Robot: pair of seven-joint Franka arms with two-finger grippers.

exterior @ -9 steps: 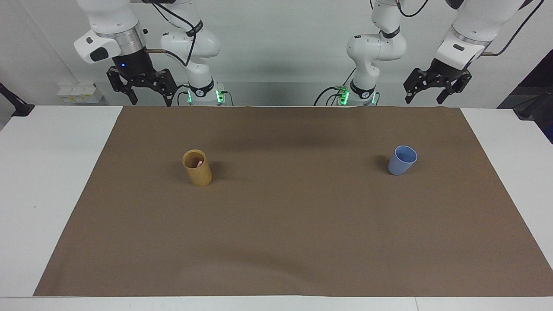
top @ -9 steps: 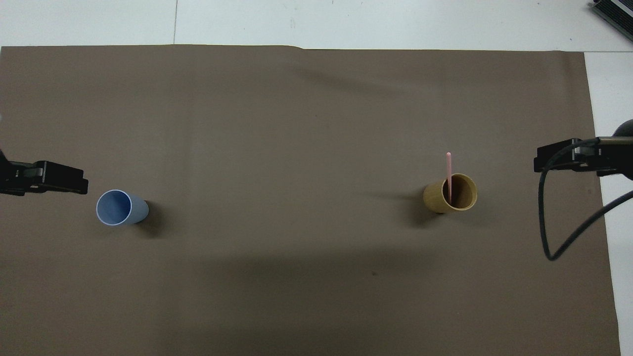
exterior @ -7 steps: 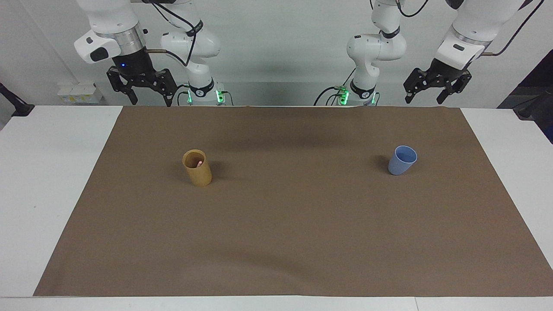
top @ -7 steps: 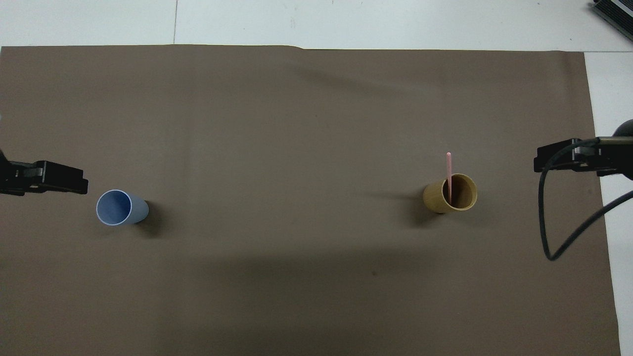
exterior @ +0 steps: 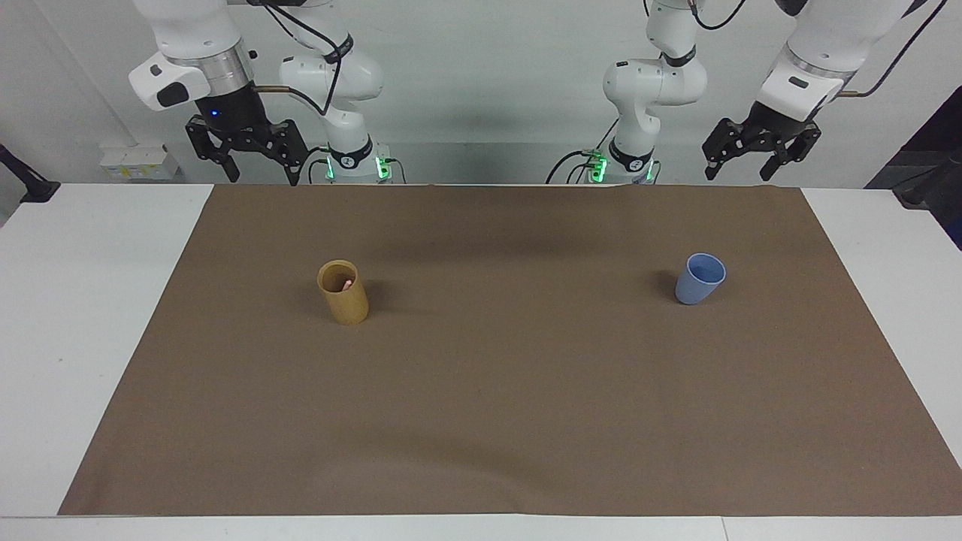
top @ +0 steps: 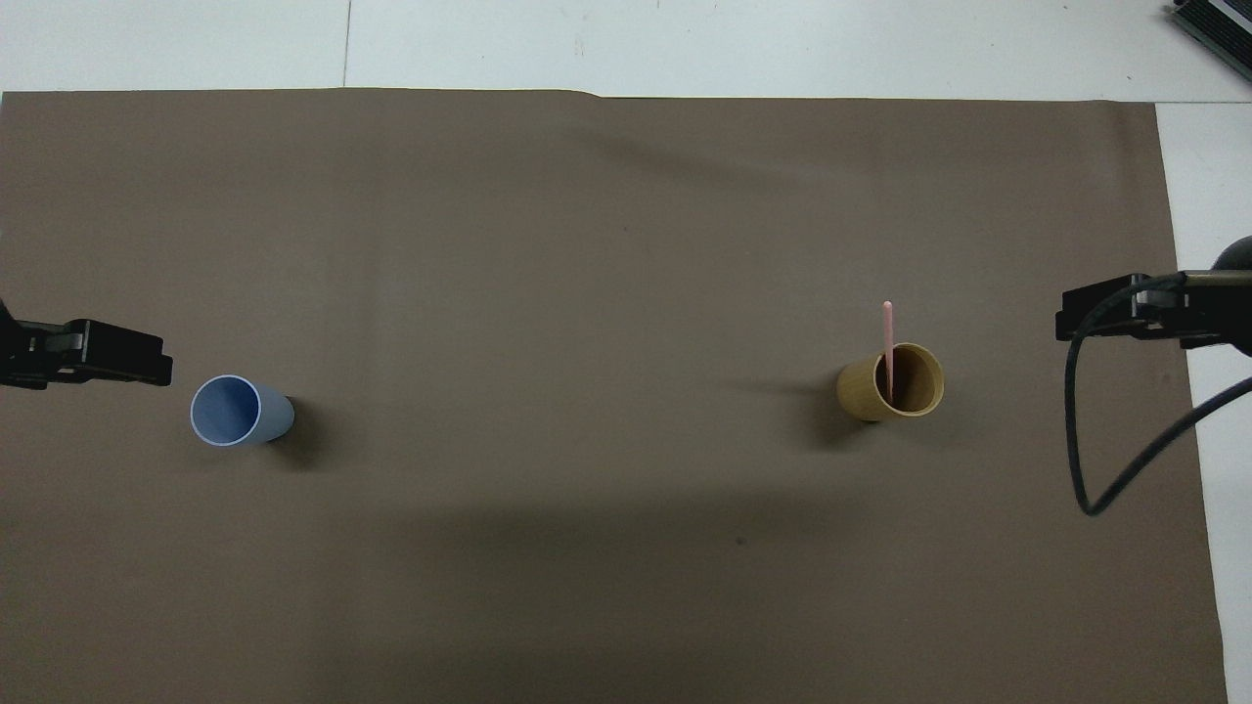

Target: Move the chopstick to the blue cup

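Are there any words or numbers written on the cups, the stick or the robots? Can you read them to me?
No words or numbers can be read here.
Blue cup: plain, no writing.
Tan holder: plain, no writing.
Pink chopstick: plain.
Brown mat: bare.
Round marks on the arm bases: too small to read.
White boxes by the wall: any print is too small to read.

One chopstick (top: 887, 328), one blue cup (top: 235, 412), one tan holder (top: 866, 396).
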